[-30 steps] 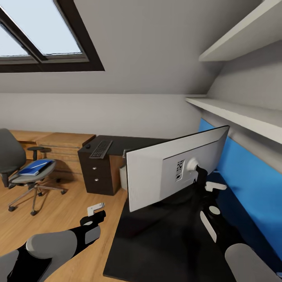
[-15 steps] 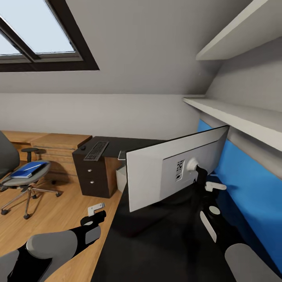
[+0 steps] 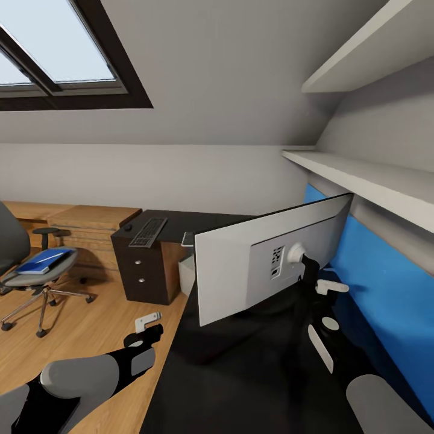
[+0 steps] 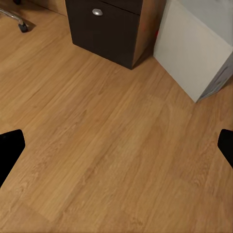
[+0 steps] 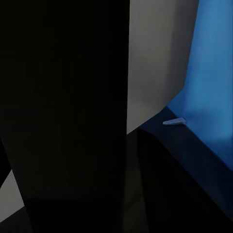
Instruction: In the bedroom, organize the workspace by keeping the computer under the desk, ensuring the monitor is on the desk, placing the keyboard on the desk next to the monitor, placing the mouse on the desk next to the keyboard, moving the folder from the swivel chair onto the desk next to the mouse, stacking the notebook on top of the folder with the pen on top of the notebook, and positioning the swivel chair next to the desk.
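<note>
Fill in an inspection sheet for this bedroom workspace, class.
Surface: desk, black glossy top.
Job's things: monitor above desk, back facing camera; keyboard and mouse on desk's far end; folder on swivel chair; computer on floor beside drawers.
Clutter: small pale sliver near blue panel, unidentified.
Tools: left tool open above floor; right tool near monitor stand, grip unclear.
Cables: nothing seen.
Surroundings: skylight, wall shelves, wood floor.

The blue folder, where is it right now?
In the head view the folder lies on the seat of the swivel chair at far left, out on the wood floor, apart from the desk and its keyboard.
</note>
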Tool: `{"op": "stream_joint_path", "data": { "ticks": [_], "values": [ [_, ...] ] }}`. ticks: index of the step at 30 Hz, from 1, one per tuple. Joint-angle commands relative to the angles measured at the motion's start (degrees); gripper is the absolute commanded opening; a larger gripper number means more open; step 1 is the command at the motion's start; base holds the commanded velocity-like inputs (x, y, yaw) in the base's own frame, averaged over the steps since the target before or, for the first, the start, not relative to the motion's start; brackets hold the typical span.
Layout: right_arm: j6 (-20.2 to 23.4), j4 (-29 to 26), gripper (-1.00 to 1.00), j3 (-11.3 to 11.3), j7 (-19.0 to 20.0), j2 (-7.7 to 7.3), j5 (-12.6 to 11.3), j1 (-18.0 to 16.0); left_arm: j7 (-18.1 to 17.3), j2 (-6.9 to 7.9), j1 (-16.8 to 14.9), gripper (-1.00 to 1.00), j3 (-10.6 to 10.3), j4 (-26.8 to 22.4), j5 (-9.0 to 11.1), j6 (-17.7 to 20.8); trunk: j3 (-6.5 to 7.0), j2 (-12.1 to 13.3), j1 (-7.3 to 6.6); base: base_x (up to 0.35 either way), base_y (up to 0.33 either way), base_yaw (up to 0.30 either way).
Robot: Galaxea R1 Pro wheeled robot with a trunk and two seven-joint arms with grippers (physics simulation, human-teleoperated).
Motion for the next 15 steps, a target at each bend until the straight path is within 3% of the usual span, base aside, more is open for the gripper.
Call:
{"op": "stream_joint_path", "data": {
  "ticks": [1,15],
  "values": [
    [-0.5,1.5,-1.0,0.5,-0.6,-0.12,0.0,0.0,0.3,0.05,-0.1,1.0,-0.5,-0.3,0.4,-0.4,-0.08,0.0,0.01,0.0,0.0,0.0],
    [-0.5,1.5,-1.0,0.5,-0.7,-0.03,0.0,0.0,0.3,0.05,-0.1,1.0,-0.5,-0.3,0.4,-0.5,-0.08,0.0,0.01,0.0,0.0,0.0]
  ]
}}
